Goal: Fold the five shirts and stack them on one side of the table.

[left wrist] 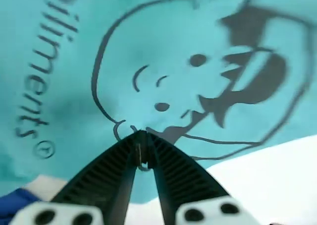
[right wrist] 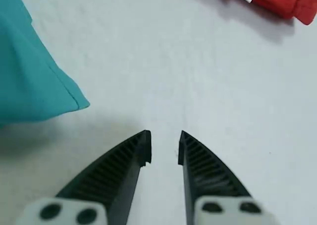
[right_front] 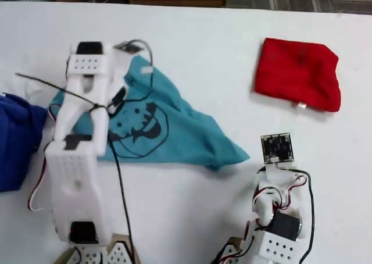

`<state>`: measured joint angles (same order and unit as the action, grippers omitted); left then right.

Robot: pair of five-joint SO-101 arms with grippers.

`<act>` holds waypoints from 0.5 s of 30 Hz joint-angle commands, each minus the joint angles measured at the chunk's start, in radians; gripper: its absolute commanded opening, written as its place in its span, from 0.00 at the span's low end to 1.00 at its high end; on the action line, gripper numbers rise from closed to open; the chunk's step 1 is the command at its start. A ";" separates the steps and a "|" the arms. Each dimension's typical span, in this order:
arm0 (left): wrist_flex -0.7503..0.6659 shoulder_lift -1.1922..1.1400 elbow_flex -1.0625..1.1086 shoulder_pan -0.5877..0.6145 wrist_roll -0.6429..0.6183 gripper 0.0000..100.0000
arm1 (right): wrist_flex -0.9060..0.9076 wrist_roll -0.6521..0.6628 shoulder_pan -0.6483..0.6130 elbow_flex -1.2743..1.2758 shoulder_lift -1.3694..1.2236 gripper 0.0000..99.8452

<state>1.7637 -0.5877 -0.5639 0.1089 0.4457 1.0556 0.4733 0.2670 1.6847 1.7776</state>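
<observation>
Left tool (left wrist: 142,149) seemingly pinches teal shirt (left wrist: 59,136); thin hold could slip. Right tool (right wrist: 164,141) narrowly parted, empty.

The left gripper (left wrist: 142,151) had its two black ribbed plastic fingers (left wrist: 105,178) closed tip to tip, holding nothing above the teal shirt (left wrist: 74,136). The soft cloth spread beyond the tips, printed with a dark outlined cartoon face (left wrist: 198,84) and a line of dark lettering (left wrist: 49,71). The shirt's edge met the white table (left wrist: 270,178). A dark blue cloth (left wrist: 11,206) peeked out beside one finger's white base.
</observation>
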 commanded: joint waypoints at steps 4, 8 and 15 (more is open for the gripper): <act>0.018 0.209 -0.019 0.080 0.009 0.03 | -0.021 -0.008 -0.001 0.008 0.021 0.10; 0.006 0.118 -0.010 0.244 0.017 0.07 | -0.021 -0.008 -0.001 0.008 0.021 0.10; -0.060 -0.055 -0.044 0.423 0.011 0.25 | -0.016 -0.008 -0.047 0.008 0.021 0.10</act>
<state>1.7469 -0.6276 -0.5639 0.4618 0.4534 1.0556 0.4733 0.2363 1.6847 1.7776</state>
